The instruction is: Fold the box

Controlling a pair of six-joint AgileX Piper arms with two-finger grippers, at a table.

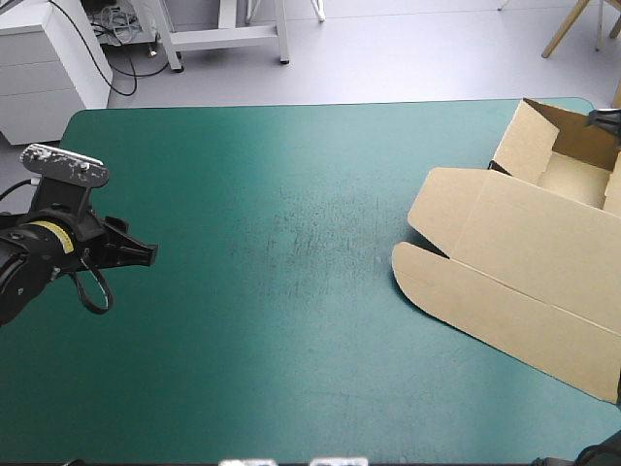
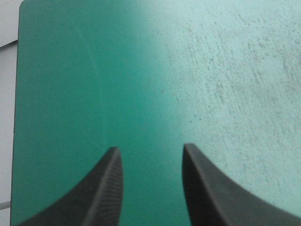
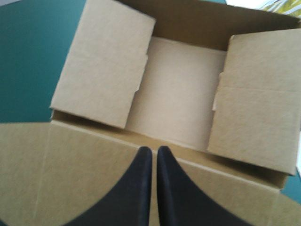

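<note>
A brown box (image 1: pixel 543 209) sits at the far right of a worktop (image 1: pixel 281 320) with a teal-green cover, opened as a tray (image 3: pixel 181 89) with two side flaps folded inward and its lid (image 1: pixel 514 272) lying flat toward the middle. The right gripper (image 3: pixel 154 149) is closed, black fingertips together, over the crease where lid meets tray. The left gripper (image 2: pixel 149 147) hangs open over bare cover near the left edge, well apart from the box

The brown box (image 1: pixel 524 248) sits near the desk's (image 1: pixel 272 291) far right corner: an open tray, walls raised, lid lying flat.
</note>
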